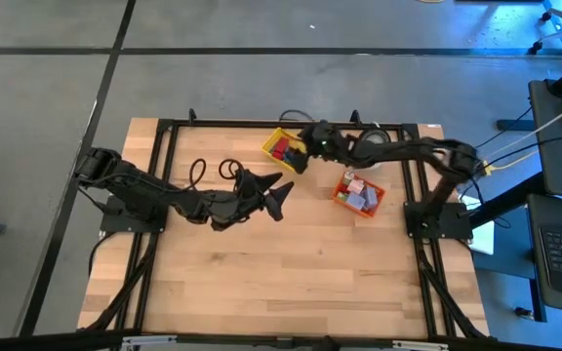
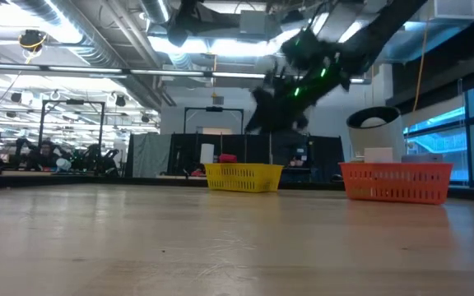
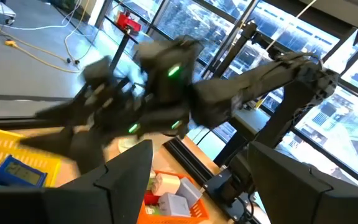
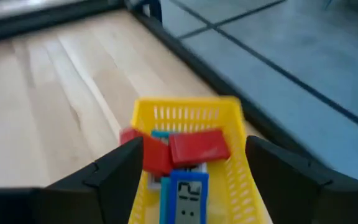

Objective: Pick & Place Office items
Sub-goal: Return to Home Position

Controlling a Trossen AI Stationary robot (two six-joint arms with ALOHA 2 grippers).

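Note:
A yellow bin (image 1: 281,147) stands at the table's far middle. It holds office items: red pieces (image 4: 199,147) and a blue one with a small display (image 4: 187,191). My right gripper (image 4: 194,150) hovers open just above this bin, its fingers apart over the bin's two side walls, nothing between them. An orange bin (image 1: 359,195) to the right holds white and lavender pieces (image 3: 169,198). My left gripper (image 1: 277,195) hangs open in mid-air over the table's middle, pointing level toward the bins, with nothing in it.
A white round roll (image 2: 374,127) stands behind the orange bin (image 2: 395,182). Black frame rails (image 1: 164,175) run along the table's left, right and far edges. Bare wood (image 1: 291,273) lies toward the table's near edge.

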